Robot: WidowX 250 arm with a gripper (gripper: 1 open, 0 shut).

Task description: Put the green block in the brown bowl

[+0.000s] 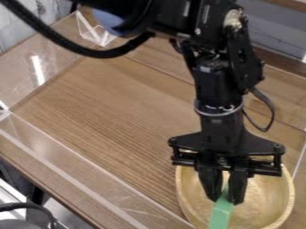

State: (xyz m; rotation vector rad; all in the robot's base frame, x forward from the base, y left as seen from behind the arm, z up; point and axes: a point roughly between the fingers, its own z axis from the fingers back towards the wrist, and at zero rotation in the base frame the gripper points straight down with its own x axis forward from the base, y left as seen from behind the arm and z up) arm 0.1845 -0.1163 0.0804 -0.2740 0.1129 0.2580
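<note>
Only 1 view here, set high and looking down at a slant across the wooden desk (107,107). It sits fairly near, so the black arm (221,80) fills the upper right, and the brown bowl (277,204) is cut off by the bottom edge at lower right.

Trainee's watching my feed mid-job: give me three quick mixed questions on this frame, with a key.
1. True or false: the gripper is shut on the green block.
2. The block hangs over: A) the wooden table, B) the brown bowl, C) the clear wall.
3. Fill in: the gripper points mostly ____.

Key: 1 true; 2 B; 3 downward.
</note>
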